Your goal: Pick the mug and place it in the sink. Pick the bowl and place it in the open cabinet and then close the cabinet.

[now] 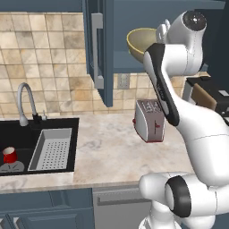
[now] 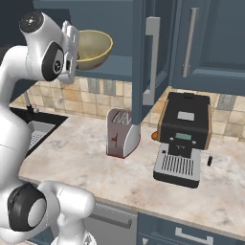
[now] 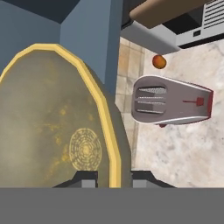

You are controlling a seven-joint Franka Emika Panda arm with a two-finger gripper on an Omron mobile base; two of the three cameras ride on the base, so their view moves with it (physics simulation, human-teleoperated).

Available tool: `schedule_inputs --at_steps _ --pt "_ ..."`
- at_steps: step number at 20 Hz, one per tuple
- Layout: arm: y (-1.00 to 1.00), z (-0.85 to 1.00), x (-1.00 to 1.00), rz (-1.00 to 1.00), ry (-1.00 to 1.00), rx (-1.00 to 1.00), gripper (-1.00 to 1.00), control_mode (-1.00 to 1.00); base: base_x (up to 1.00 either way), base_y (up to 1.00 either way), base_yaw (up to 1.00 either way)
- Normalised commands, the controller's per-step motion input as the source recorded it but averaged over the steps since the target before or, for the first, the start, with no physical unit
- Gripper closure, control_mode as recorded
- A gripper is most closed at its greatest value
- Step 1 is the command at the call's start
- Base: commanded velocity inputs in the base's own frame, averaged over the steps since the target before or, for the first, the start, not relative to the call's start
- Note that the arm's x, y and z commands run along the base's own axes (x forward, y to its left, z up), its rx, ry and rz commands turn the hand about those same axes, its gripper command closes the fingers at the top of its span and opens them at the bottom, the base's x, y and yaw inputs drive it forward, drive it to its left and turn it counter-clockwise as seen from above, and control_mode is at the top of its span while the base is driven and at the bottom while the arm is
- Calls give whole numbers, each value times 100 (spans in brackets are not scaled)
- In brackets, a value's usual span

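Observation:
The olive-tan bowl (image 1: 139,43) (image 2: 94,47) (image 3: 52,127) hangs tilted at the mouth of the open blue wall cabinet (image 1: 129,61) (image 2: 112,21), just over its lower shelf. I cannot tell whether it touches the shelf. My gripper (image 3: 113,179) (image 1: 162,30) (image 2: 72,42) is shut on the bowl's yellow rim, one finger on each side of it. The cabinet door (image 1: 100,49) (image 2: 149,57) stands swung out towards me. The red mug (image 1: 10,155) sits upright in the black sink (image 1: 20,134) at the left, beside the drain.
A red-and-silver toaster (image 1: 150,120) (image 2: 122,133) (image 3: 170,100) stands on the marble counter below the cabinet. A black coffee machine (image 2: 184,136) (image 1: 208,94) is to its right, with a small orange ball (image 3: 159,61) between them. The sink holds a grey perforated tray (image 1: 51,150), with a chrome faucet (image 1: 24,96) behind.

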Motion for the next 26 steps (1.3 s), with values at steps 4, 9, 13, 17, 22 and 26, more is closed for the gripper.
schedule_inputs --at_steps 4,9,13,17,22,26 --pt "-4 0 23 0 0 0 100 -100 0 0 0" --pt "-8 0 31 0 0 0 100 -100 0 0 0" --pt "-5 0 27 0 -1 0 100 -100 0 0 0" --pt "-4 0 24 0 -1 0 100 -100 0 0 0" --pt "-8 0 18 0 0 0 100 -100 0 0 0" --pt "-13 0 14 0 0 0 100 -100 0 0 0"
